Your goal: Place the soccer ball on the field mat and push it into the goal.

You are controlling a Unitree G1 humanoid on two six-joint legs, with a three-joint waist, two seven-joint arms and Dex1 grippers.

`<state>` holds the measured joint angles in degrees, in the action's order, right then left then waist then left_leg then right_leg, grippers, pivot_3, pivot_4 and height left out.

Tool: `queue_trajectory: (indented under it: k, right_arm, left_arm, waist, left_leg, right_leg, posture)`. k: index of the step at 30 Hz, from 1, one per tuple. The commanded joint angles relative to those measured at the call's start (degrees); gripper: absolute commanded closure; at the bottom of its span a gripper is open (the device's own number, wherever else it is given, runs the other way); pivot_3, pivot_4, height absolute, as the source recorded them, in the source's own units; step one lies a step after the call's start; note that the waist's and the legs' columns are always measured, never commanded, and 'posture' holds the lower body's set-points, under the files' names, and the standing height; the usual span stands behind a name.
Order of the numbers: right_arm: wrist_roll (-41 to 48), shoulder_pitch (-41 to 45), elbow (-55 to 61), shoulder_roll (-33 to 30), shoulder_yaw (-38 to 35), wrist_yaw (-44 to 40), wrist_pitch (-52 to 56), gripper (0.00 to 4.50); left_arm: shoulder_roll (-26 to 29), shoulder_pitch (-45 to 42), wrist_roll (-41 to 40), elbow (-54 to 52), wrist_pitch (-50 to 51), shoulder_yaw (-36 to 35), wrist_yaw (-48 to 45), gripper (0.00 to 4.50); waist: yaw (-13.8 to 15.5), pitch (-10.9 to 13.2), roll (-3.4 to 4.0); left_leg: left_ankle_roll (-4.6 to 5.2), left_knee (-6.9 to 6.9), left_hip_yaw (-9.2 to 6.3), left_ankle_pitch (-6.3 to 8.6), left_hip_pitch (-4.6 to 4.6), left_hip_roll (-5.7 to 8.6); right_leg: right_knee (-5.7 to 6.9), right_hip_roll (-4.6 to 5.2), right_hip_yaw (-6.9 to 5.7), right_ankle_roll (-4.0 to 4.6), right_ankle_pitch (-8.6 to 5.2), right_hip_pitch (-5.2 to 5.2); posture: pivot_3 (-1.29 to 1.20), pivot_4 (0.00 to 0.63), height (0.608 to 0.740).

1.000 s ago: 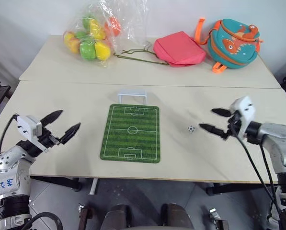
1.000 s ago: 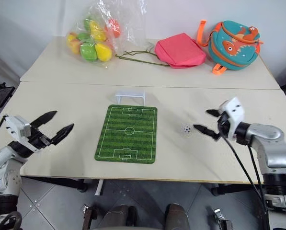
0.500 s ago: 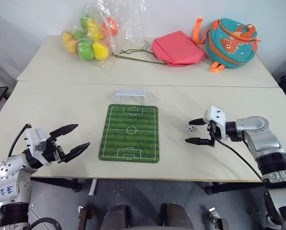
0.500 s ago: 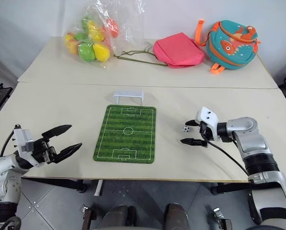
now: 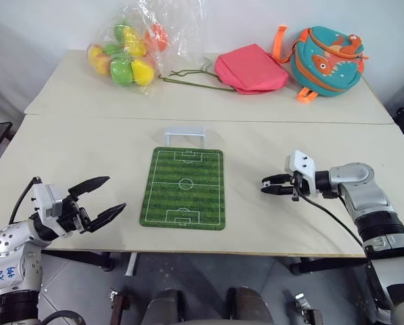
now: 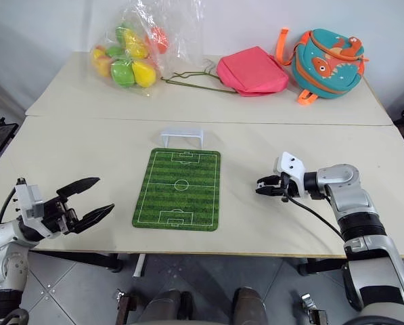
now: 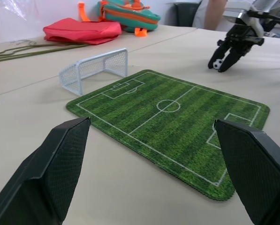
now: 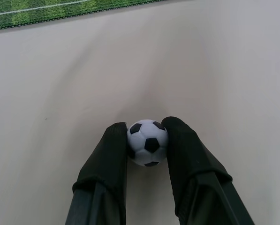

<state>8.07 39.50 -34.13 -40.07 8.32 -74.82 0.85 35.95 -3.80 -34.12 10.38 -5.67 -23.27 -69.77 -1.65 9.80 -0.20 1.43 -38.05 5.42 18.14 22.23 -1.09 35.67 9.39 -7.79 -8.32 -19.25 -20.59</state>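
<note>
- The left gripper (image 5: 99, 198) hangs at the near edge of the tabletop (image 5: 80, 145), its jaws wide apart and holding nothing, well clear of the mat
- The field mat (image 5: 184, 187) lies flat near the middle of the front tabletop: a green rectangle with striped grass print, white pitch lines, a centre circle and a penalty box at each end
- The right gripper (image 8: 147, 140) sits low over the tabletop to the right of the mat, its jaws clamped on the soccer ball (image 8: 147, 142), one black finger pressed to each side
- The ball is tiny and white with black patches; it is off the mat, over bare tabletop between the mat's right edge and the gripper's wrist
- From the left wrist view the ball (image 7: 217, 64) shows between the fingertips of the right gripper, right down at the surface; whether it touches the surface I cannot tell
- The goal (image 5: 185, 135) stands just beyond the mat's far short edge, a low white frame with netting, its mouth facing the mat
- Nothing lies on the mat between its right side and the goal
- On the far tabletop, well apart from the mat: a clear bag of coloured toy fruit at the left, a pink pouch (image 5: 250, 68) with a thin green cord (image 5: 191, 80) beside it, and a teal and orange backpack (image 5: 327, 59) at the right
</note>
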Motion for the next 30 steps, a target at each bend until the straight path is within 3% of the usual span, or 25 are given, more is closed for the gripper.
queue_trajectory:
  k: [1,6,9,12,19,30]
  right_arm:
    - [3.3,-0.3,9.5,-0.3,-2.8,0.6,4.0,3.66]
    - [6.6,-2.2,27.0,2.3,-0.1,2.7,16.3,3.66]
    - [6.2,-2.4,36.1,5.5,5.6,3.5,23.1,3.66]
    - [3.8,-1.2,38.8,11.4,12.5,5.9,26.3,3.66]
    - [0.1,2.3,34.1,21.6,20.5,9.4,25.9,3.66]
    - [-3.7,5.1,22.7,25.5,22.3,8.9,19.2,3.66]
  left_arm:
    - [0.4,0.1,-3.0,1.4,-1.1,-2.2,-3.6,0.0]
    - [0.7,-0.7,-5.7,4.8,-0.5,-2.7,-10.1,0.0]
    - [1.0,-1.6,-4.1,7.7,-2.4,-2.4,-11.3,0.0]
    - [-0.5,-2.6,-9.3,8.8,0.2,-3.7,-16.2,0.0]
    - [-0.6,0.1,-7.1,10.9,-1.8,-4.3,-17.0,0.0]
    - [-1.6,4.9,-7.6,6.4,-2.6,-5.4,-14.9,0.0]
  waist:
    - [0.0,0.0,0.04]
    - [0.0,0.0,0.04]
    - [0.0,0.0,0.03]
    - [0.0,0.0,0.02]
    - [-0.1,0.0,-0.05]
    - [-0.3,0.0,-0.12]
  left_leg:
    - [0.0,0.0,0.0,0.0,0.0,-0.01]
    - [-0.02,0.0,0.0,0.01,-0.01,-0.05]
    - [-0.02,0.0,-0.01,0.01,-0.01,-0.03]
    - [-0.02,-0.01,-0.01,0.01,0.0,-0.03]
    - [-0.02,-0.02,-0.06,0.01,0.01,0.13]
    - [-0.02,-0.01,-0.12,0.01,0.01,0.05]
  right_leg:
    - [0.0,0.0,0.0,0.0,0.0,0.0]
    - [0.05,-0.03,0.0,0.0,0.0,-0.02]
    - [0.07,-0.03,0.0,0.0,0.0,-0.03]
    - [0.12,-0.03,-0.01,0.0,0.0,-0.06]
    - [0.23,-0.02,0.0,0.0,0.0,-0.1]
    - [0.25,-0.01,0.01,0.01,0.0,-0.1]
  posture:
    - [0.0,0.15,0.74]
    - [0.0,0.15,0.74]
    - [0.0,0.15,0.74]
    - [0.0,0.15,0.74]
    - [0.0,0.15,0.74]
    - [0.0,0.15,0.74]
